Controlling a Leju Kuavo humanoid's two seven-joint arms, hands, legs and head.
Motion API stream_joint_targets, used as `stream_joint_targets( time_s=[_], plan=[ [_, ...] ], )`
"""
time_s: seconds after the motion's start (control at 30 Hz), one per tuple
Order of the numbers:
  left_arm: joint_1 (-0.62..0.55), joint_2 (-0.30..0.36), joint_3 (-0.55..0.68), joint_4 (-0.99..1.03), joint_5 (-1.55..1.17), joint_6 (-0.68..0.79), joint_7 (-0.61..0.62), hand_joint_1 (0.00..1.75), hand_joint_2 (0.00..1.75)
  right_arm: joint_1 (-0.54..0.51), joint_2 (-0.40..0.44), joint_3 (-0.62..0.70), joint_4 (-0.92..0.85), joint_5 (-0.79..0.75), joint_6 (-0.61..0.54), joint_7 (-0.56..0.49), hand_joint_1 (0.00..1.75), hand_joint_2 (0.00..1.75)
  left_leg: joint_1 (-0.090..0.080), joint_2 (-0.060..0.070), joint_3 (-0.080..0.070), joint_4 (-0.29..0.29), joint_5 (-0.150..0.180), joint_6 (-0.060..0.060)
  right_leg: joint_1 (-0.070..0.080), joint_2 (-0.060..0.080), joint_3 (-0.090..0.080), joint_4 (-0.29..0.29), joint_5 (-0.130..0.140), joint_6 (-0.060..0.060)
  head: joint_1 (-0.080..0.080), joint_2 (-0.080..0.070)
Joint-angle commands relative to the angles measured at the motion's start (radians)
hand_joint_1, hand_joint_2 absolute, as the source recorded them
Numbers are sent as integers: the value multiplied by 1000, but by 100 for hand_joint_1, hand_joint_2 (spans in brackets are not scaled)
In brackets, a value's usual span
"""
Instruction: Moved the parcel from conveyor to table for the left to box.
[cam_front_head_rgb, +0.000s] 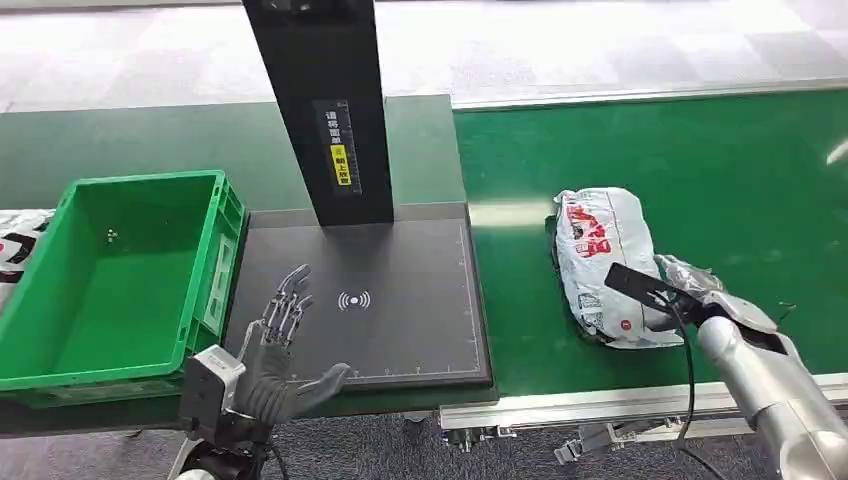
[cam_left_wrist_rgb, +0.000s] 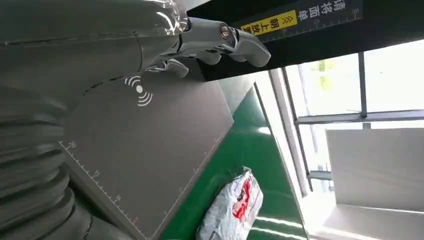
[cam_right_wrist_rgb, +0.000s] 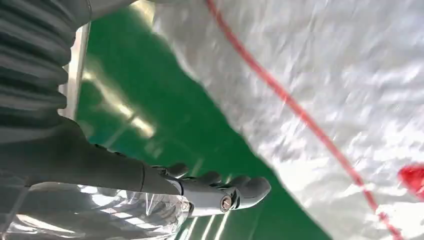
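1. Nearest, my left hand (cam_front_head_rgb: 275, 350) hovers over the dark scanning pad (cam_front_head_rgb: 410, 320), fingers spread, holding nothing.
2. My right hand (cam_front_head_rgb: 690, 295) is at the parcel's near end; whether its fingers are closed on the parcel I cannot tell.
3. Further out, the parcel (cam_front_head_rgb: 603, 262) lies on the green conveyor (cam_front_head_rgb: 720, 180), just beside the pad.
4. I judge it a soft, crinkled, slippery poly bag, probably light. I would take it across its bulging middle, not by loose film.
5. Leftward, the green crate (cam_front_head_rgb: 215, 250) awaits.

Obstacle: tall black post (cam_front_head_rgb: 325, 110) at far edge of dark square scanner pad (cam_front_head_rgb: 400, 330).
Left: green plastic crate (cam_front_head_rgb: 215, 250) wall borders pad.
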Motion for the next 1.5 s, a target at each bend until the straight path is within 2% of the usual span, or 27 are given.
stream_joint_targets(
  time_s=[0.03,0.2,0.37,0.47,0.67,0.7,0.73,0.77,0.8,0.83,1.23,1.5],
  plan=[
    [-17,17,-3,58,-2,1,-2,0,175,7,169,-56,25,-2,18,-36,0,175,1,6,6,-3,-1,-1,1,7,4,-3,2,-3,0,0],
    [-34,4,8,68,-2,5,1,0,175,0,227,-40,62,0,25,-60,0,175,2,6,6,-3,0,-1,2,7,4,-4,2,-3,0,0],
    [-25,6,9,61,-2,4,3,0,175,61,216,-35,10,-10,24,-78,0,175,2,2,6,-3,-1,-1,2,3,5,-4,1,-2,0,0],
    [-12,10,6,48,-2,6,6,0,175,122,174,-33,-114,-22,44,-47,0,175,2,1,7,-3,-1,-1,2,1,6,-5,0,-3,0,0],
    [-21,14,-4,57,-2,5,7,0,175,177,114,-43,-204,-34,118,33,0,175,0,-2,2,-1,0,0,0,-1,2,-1,-1,-1,0,0],
    [-26,14,-9,65,1,0,11,0,175,231,74,-47,-262,-33,150,79,0,175,1,-2,4,-2,0,0,0,-2,4,-2,-1,-1,0,0],
    [-27,14,-11,68,1,0,11,0,175,257,60,-60,-284,-38,151,81,0,175,0,-4,2,-1,0,0,-1,-4,3,-1,-1,0,0,0],
    [-27,14,-13,70,1,-1,11,0,175,279,49,-69,-305,-25,150,100,26,175,1,-7,4,-2,0,0,0,-6,6,-3,-2,-1,0,0],
    [-26,14,-13,71,1,-2,11,0,175,285,49,-75,-311,-21,147,104,26,175,1,-7,4,-1,0,0,0,-6,6,-3,-2,-1,0,0],
    [-25,14,-14,70,1,-2,11,0,175,291,46,-77,-318,-12,148,110,175,175,1,-6,4,-1,0,0,0,-5,6,-3,-2,-1,0,0],
    [-26,10,-16,66,1,-2,12,0,175,280,64,-70,-319,-2,151,121,175,175,1,-2,5,-1,-1,1,0,-1,6,-3,-1,0,0,0],
    [-22,11,-14,62,1,-4,14,0,175,327,57,-107,-387,9,138,124,175,175,1,-2,6,-1,-2,1,0,-1,7,-4,-2,0,0,0]
  ],
)
